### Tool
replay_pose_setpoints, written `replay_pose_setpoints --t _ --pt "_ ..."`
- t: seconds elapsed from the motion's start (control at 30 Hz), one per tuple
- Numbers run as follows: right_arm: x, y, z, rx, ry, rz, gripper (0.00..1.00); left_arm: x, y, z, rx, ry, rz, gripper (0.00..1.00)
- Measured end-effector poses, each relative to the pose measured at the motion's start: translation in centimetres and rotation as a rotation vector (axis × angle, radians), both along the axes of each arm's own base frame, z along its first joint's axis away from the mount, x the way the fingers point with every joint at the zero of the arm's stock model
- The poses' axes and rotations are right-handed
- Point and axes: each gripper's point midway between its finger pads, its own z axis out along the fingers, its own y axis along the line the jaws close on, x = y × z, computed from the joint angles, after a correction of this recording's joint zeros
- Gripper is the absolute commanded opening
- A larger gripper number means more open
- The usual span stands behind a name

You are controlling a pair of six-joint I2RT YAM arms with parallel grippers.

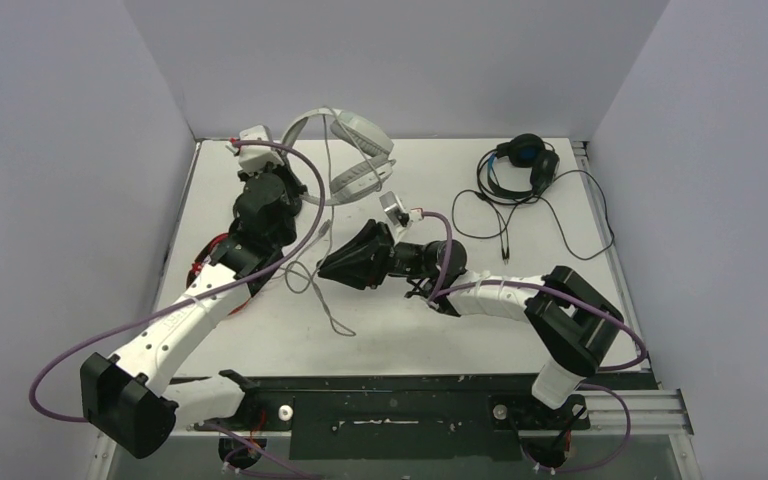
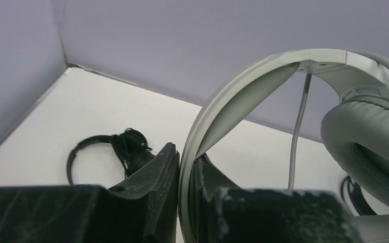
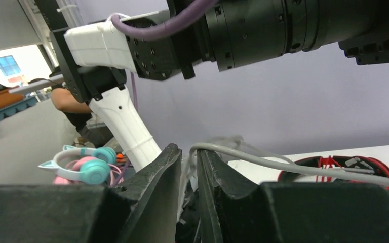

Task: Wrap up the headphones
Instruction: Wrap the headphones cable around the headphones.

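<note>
So the left claw (image 2: 185,157) is clamped tight on the headband of the big white-grey over-ear headset (image 1: 363,135), holding it up over the back middle of the white surface (image 1: 410,330). The right claw (image 3: 187,157) has its jaws just a sliver apart with that headset's thin grey cable (image 3: 283,164) dipping into the gap, and honestly I can't tell if it's actually pinched. The black-and-blue headset (image 1: 525,165) sits back right, and the red-and-black one (image 3: 334,163) lies by the left arm.

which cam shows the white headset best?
Top external: the whole white headset shows, band, cups, cable. Left wrist: only a close-up of its band in the left hand, plus one cup. Right wrist: just a grey cable.
</note>
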Motion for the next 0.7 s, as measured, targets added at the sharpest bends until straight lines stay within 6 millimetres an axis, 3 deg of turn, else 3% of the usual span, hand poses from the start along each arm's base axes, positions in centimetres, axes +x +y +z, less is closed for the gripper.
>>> replay_pose_setpoints --t 0.17,0.33,0.5,0.7 --pt "0.5 -0.9 1.0 0.025 0.071 0.021 0.03 -0.6 2.5 0.6 0.120 -0.061 0.129 0.00" --pt "1.8 -1.0 0.7 0.004 0.115 -0.009 0.05 -1.6 4.0 -0.1 0.161 -0.058 0.194 0.00" --pt "3.1 -0.5 -2.6 -0.112 0.143 -0.089 0.17 -2.0 4.3 0.6 0.148 -0.069 0.208 0.00" --pt "4.9 -2.0 -7.4 -0.277 0.140 -0.278 0.56 -2.2 4.1 3.7 0.092 -0.103 0.198 0.00"
